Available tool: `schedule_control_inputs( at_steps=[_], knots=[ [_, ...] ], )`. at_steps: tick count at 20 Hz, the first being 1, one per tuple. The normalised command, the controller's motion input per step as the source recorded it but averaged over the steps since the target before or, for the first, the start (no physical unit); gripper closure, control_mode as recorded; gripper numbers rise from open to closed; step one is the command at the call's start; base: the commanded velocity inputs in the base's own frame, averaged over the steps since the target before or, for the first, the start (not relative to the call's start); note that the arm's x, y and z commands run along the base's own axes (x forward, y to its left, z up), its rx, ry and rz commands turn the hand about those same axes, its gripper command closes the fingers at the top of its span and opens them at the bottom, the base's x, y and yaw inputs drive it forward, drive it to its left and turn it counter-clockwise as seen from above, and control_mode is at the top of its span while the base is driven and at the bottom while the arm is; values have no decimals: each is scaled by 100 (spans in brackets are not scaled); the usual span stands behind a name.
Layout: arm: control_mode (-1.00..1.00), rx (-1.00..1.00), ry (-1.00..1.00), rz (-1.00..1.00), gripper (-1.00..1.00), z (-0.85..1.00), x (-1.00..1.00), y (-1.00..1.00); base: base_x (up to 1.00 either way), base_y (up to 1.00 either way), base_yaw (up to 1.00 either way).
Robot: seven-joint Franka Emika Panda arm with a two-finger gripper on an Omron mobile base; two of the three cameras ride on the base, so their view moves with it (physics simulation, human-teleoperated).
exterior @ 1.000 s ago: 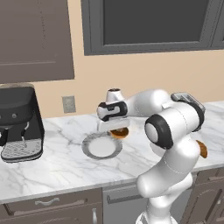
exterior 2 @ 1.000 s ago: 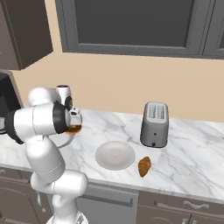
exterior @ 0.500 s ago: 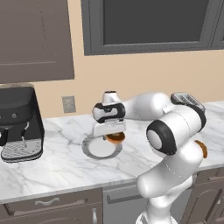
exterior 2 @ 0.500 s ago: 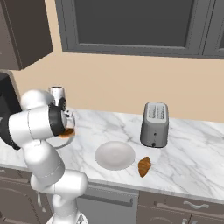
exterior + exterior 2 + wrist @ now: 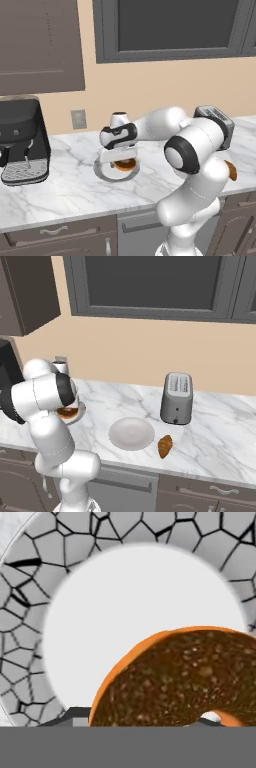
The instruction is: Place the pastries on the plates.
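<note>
The chocolate-glazed doughnut (image 5: pixel 124 164) hangs just over the white plate with the grey patterned rim (image 5: pixel 102 173), and my gripper (image 5: pixel 120 159) is shut on it. In the hand view the doughnut (image 5: pixel 185 682) fills the lower right, over the patterned plate's (image 5: pixel 30 567) white middle; it hides most of my fingers. From the right, the doughnut (image 5: pixel 67 412) peeks out behind my arm. The plain white plate (image 5: pixel 131 433) sits near the counter's front. The croissant (image 5: pixel 165 446) lies on the marble just right of it, off both plates.
A silver toaster (image 5: pixel 176 398) stands behind the croissant, at the counter's right. A black coffee machine (image 5: pixel 20 140) stands at the far left. An outlet (image 5: pixel 78 119) is on the wall behind the patterned plate.
My arm has swung left and lower with the doughnut, bringing it from the plate's right edge to over the patterned plate's middle. The croissant and plain plate have not moved.
</note>
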Motion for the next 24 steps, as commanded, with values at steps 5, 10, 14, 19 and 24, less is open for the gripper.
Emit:
schedule_control_inputs(
  at_steps=[5, 10, 14, 19, 24],
  knots=[
    [-100, 0, 1, 0, 100, -4, 0, 8, 0, 0, 0],
    [-100, 0, 0, 0, -100, -6, 0, 15, 0, 0, 0],
    [-100, 0, -7, 0, -100, 0, 0, 3, 0, 0, 0],
    [-100, 0, -13, 0, -100, 1, 0, 0, 0, 0, 0],
    [-100, -1, -6, 0, -100, 17, -2, -2, 0, 0, 0]
  ],
)
